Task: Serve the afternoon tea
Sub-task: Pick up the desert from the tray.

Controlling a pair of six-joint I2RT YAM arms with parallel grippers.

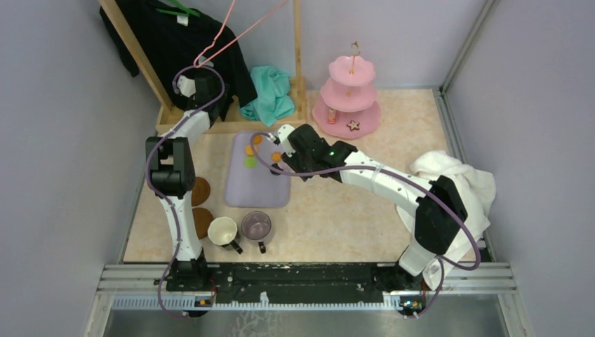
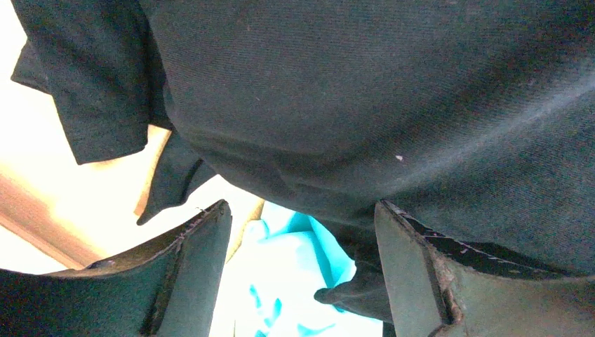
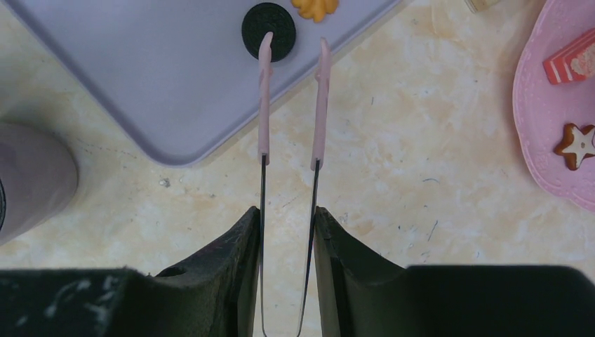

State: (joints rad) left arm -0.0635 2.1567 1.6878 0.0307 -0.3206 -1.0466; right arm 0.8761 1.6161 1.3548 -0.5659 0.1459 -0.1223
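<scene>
On the beige table [image 1: 337, 210], the pink three-tier stand [image 1: 347, 105] sits far back, 1 star cookie [image 3: 577, 146] on its bottom tier. The lavender tray [image 3: 140, 70] carries the sweets. The right gripper [image 3: 288, 217] is clenched on the tongs [image 3: 264, 105], prongs apart, 1 tip over the black round [image 3: 281, 24], lining up a pick, I'd say. Open tabletop runs from tray edge to stand. The left gripper [image 2: 302, 207] gapes, empty, under a black garment [image 2: 386, 105].

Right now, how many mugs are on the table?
2. The cream mug sits beside the nearer brown coaster; the greyish-purple mug sits just right of it, before the lilac tray. None appears hidden.
</scene>
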